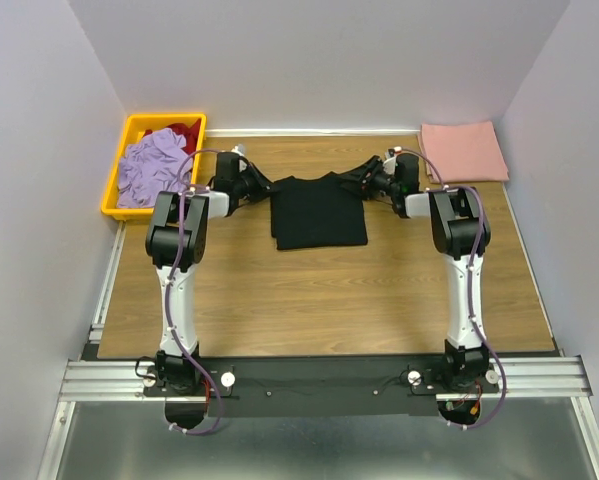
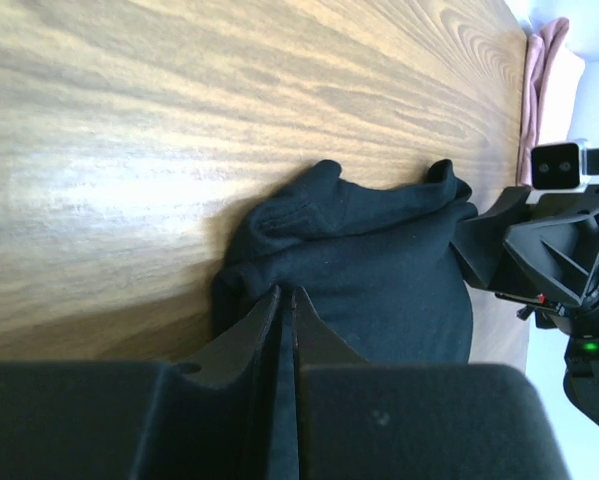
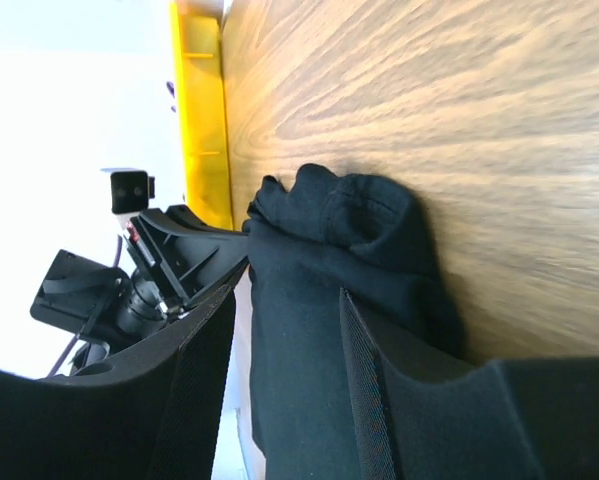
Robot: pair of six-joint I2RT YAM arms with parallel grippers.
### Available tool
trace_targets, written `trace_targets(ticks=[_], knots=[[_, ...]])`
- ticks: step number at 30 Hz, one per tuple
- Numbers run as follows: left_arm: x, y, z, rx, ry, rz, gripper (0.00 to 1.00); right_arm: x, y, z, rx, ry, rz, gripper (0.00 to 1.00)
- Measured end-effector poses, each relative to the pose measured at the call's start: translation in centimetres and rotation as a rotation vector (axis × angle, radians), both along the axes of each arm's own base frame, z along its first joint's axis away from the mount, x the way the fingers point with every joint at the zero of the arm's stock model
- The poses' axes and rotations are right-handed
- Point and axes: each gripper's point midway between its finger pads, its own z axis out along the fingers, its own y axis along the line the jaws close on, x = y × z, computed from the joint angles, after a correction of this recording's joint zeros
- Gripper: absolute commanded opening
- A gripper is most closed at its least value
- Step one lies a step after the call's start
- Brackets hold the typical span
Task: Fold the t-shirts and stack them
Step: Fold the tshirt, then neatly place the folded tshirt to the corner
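The black shirt (image 1: 319,212) lies partly folded at the centre of the table (image 1: 279,300). The left gripper (image 1: 266,187) is at the shirt's 10 o'clock corner, its jaws nearly together and pinching the cloth. The right gripper (image 1: 365,178) is at the 2 o'clock corner, its jaws about half apart, not gripping the cloth. A folded pink shirt (image 1: 464,150) rests at 2 o'clock. A yellow bin (image 1: 112,192) at 10 o'clock contains a lavender garment (image 1: 151,167) and a red garment (image 1: 185,132).

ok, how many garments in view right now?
4: a black shirt mid-table, a pink shirt folded at the far right corner, a lavender garment and a red garment in the yellow bin. The bin may hide more.
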Motion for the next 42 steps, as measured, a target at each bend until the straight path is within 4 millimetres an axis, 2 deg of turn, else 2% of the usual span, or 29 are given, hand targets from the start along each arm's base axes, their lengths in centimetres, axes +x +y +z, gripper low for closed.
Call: trace_targets(ticks=[5,8,10,11,14,15,17,18,19,21,22,23,24,27,29,32,34,37,42], knots=[[0.0,0.9,-0.2,0.014,0.018,0.015,0.18,0.1,-0.8,-0.1,-0.012,-0.004,-0.012,0.54],[-0.1,2.3,0.7,0.064,0.016,0.041,0.25,-0.5,-1.5,0.2,-0.056,0.006,-0.016,0.55],[-0.2,3.3,2.3,0.115,-0.009,0.057,0.28,-0.7,-2.4,0.9,-0.115,0.008,-0.026,0.56],[-0.2,3.7,3.7,0.14,-0.037,0.063,0.29,-0.9,-2.7,1.3,-0.14,0.003,-0.027,0.56],[-0.5,4.7,7.5,0.233,-0.118,0.083,0.34,-1.4,-4.2,3.9,-0.248,-0.034,-0.053,0.59],[-1.0,4.7,9.2,0.275,-0.159,0.086,0.35,-2.3,-5.1,5.4,-0.309,-0.044,-0.063,0.65],[-2.4,3.7,12.5,0.345,-0.234,0.079,0.37,-3.2,-6.1,7.5,-0.384,-0.08,-0.077,0.66],[-3.1,3.0,13.5,0.386,-0.266,0.071,0.38,-3.8,-6.8,8.3,-0.428,-0.087,-0.093,0.67],[-4.0,1.8,15.0,0.422,-0.309,0.053,0.39,-4.4,-7.6,8.9,-0.476,-0.09,-0.112,0.7],[-6.4,-1.8,17.8,0.491,-0.405,-0.007,0.42,-5.9,-9.2,10.2,-0.574,-0.098,-0.145,0.72],[-7.9,-3.9,18.7,0.535,-0.449,-0.041,0.42,-6.9,-10.3,10.3,-0.633,-0.085,-0.165,0.76],[-8.7,-5.0,19.1,0.547,-0.468,-0.061,0.42,-7.5,-10.8,10.4,-0.66,-0.078,-0.178,0.78],[-10.3,-7.2,19.3,0.58,-0.498,-0.106,0.44,-8.7,-11.8,10.3,-0.711,-0.057,-0.197,0.81],[-14.1,-11.7,18.6,0.635,-0.534,-0.228,0.45,-11.9,-14.2,9.4,-0.813,0.01,-0.238,0.86],[-16.3,-13.9,17.3,0.685,-0.54,-0.306,0.46,-14.8,-15.8,8.3,-0.876,0.069,-0.263,0.95],[-18.5,-17.2,15.0,0.763,-0.541,-0.418,0.46,-17.5,-17.3,6.9,-0.932,0.137,-0.286,1.0],[-19.2,-19.4,12.8,0.818,-0.534,-0.488,0.46,-19.5,-18.2,5.4,-0.967,0.19,-0.293,1.0],[-20.0,-21.5,10.0,0.875,-0.518,-0.568,0.47,-21.8,-19.3,3.7,-1.007,0.259,-0.299,1.0],[-20.3,-23.2,6.1,0.947,-0.48,-0.655,0.47,-24.1,-20.6,2.1,-1.035,0.32,-0.314,1.0]])
